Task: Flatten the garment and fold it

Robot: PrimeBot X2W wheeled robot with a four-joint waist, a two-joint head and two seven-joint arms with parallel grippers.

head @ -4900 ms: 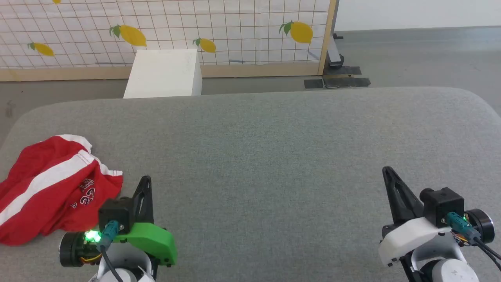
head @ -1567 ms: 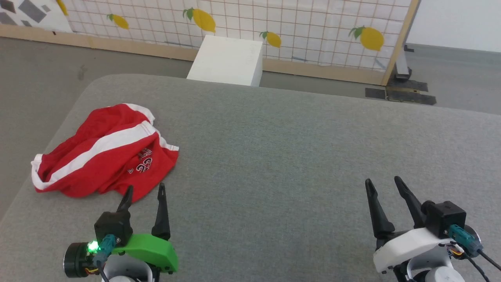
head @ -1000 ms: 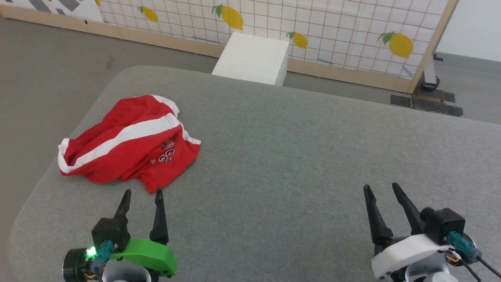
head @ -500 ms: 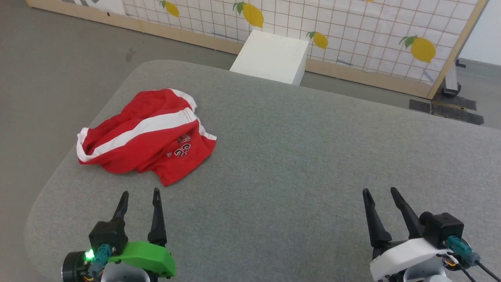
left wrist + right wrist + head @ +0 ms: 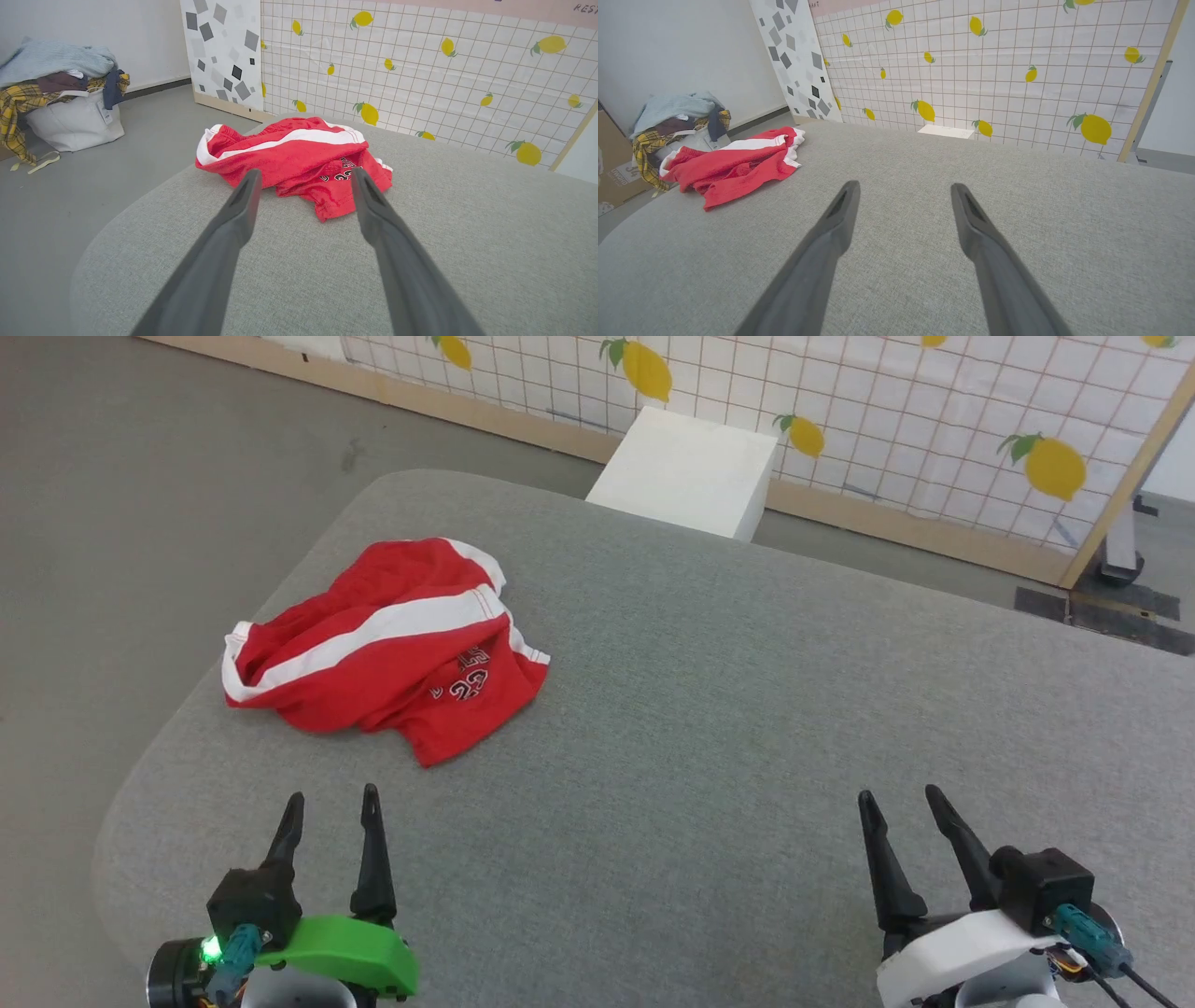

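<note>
A wide grey padded table (image 5: 766, 728) spreads ahead, with a lemon-patterned screen (image 5: 896, 401) standing beyond its far edge, a white box (image 5: 686, 467) at the foot of that screen, and a white bin (image 5: 74, 123) heaped with clothes on the floor to the far left. The red shorts (image 5: 373, 649) lie crumpled near the table's left edge — white stripe up, lettering showing — and nothing touches them. The left gripper (image 5: 333, 795) hovers on their near side and the right gripper (image 5: 898, 793) well apart at the near right, both with fingers spread and empty.
</note>
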